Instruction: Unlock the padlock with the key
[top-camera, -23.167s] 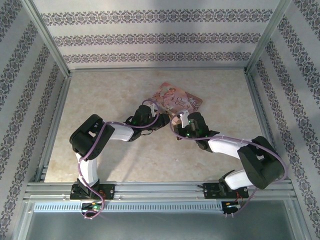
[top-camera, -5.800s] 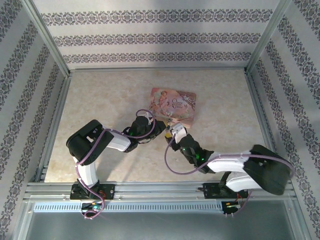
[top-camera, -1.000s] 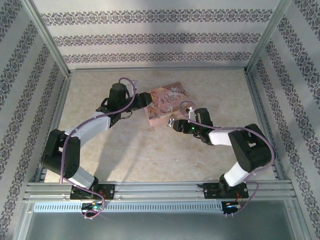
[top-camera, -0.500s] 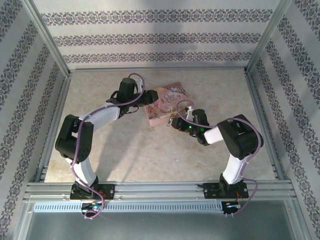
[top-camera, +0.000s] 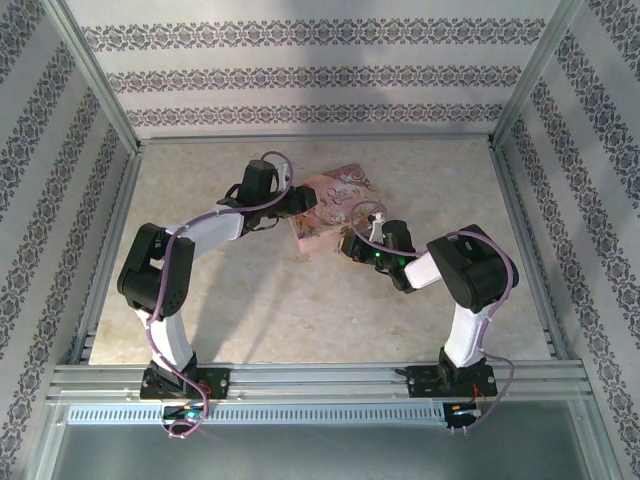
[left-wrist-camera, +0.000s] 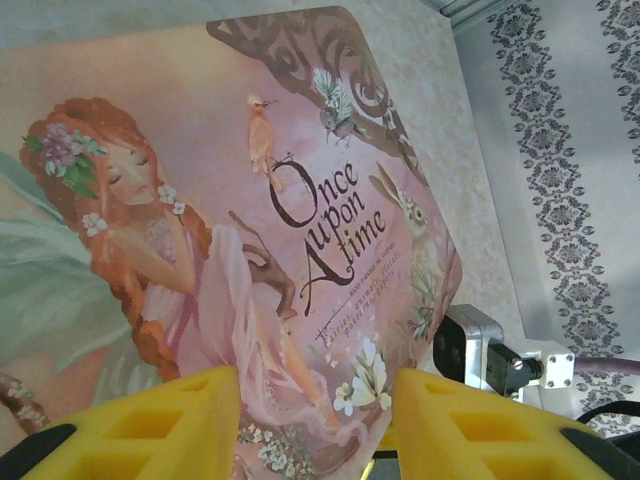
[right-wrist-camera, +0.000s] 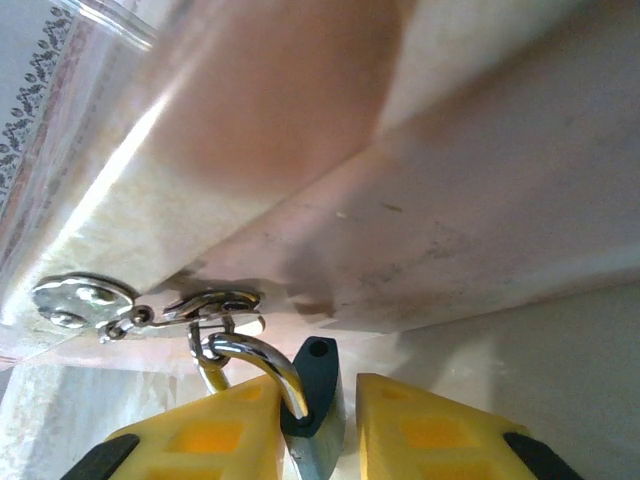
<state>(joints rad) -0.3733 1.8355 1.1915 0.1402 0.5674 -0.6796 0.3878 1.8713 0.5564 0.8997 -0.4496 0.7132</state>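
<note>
Right gripper (right-wrist-camera: 316, 440) narrow, closing around padlock (right-wrist-camera: 313, 385) hanging from hasp (right-wrist-camera: 215, 300) just above; left gripper (left-wrist-camera: 315, 425) part open above pink box (left-wrist-camera: 250, 200), empty.

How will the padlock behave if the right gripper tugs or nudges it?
The padlock is hooked by its shackle to a ring on the pink box, so it would likely swing or twist rather than stay put. Its small, smooth body, flanked by the right gripper, looks apt to slip.
</note>
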